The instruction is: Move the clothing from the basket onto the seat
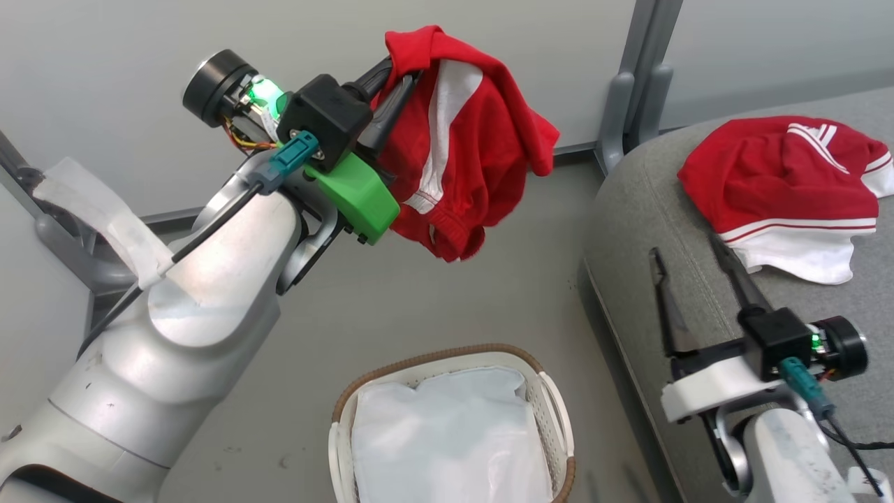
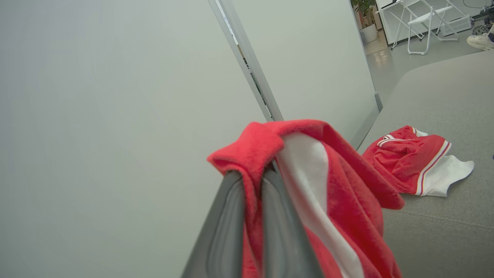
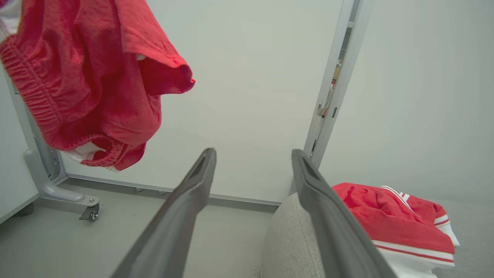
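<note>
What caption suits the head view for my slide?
Left gripper holds red white-striped shorts aloft; red white-trimmed jersey lies on the grey fabric seat.

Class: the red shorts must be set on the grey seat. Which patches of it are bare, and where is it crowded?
Bare: on the seat, the strip between its rounded edge and the jersey, though the open right gripper hovers over it. The stretch on the jersey's near side is also bare. Crowded: where the jersey lies spread.

Soft, even, bright light, no glare. A faint shadow edges the crumpled red, white-trimmed garment [image 2: 405, 162] on the grey fabric seat [image 2: 444, 239]. Two long dark fingers [image 2: 224, 231] blur near the lens.
</note>
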Robot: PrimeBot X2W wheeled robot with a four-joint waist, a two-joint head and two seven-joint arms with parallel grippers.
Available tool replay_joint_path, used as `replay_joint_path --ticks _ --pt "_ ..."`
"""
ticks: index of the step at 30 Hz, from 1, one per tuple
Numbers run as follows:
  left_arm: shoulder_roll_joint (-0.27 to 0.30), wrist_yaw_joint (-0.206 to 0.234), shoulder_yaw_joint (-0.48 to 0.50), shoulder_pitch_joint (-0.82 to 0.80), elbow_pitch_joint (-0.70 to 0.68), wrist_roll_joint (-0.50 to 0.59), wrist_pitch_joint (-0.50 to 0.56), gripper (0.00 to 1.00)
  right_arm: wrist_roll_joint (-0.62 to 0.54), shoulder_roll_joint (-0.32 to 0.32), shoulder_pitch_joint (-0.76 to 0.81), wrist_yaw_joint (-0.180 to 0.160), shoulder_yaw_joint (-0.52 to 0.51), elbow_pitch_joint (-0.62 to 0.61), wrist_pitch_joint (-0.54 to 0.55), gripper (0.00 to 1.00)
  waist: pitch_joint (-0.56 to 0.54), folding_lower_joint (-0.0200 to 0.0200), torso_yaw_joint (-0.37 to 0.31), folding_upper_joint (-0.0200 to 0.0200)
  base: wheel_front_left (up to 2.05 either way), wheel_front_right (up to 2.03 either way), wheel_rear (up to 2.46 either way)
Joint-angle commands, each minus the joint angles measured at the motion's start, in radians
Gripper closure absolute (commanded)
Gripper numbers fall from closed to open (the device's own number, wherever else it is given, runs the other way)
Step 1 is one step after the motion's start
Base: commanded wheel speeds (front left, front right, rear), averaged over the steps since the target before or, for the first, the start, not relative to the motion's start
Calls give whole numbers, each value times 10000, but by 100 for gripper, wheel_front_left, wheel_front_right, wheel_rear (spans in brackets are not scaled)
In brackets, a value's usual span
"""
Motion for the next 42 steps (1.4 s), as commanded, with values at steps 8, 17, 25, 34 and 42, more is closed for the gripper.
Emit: replay_joint_path --ticks 8,17,25,34,42 --pt "-279 -22 -173 -315 -179 -98 164 100 182 -28 -664 -14 1599 702 -21 0 -318 2 164 28 0 0 0" --pt "-433 -30 -445 -421 -733 -179 255 100 -82 -34 -1908 -14 2775 1552 -21 0 -366 2 439 28 0 0 0" --pt "-496 31 -577 -361 -947 -242 270 100 -265 -31 -2813 -14 2752 1358 -21 0 -330 2 547 28 0 0 0" --pt "-598 -20 -845 -250 -1202 -383 218 100 -7 -29 -3452 -14 3402 1488 -21 0 -267 2 662 28 0 0 0" --pt "-479 -46 -1045 -133 -1479 -507 250 100 58 -29 -4223 -14 3958 1847 -21 0 -149 2 767 28 0 0 0"
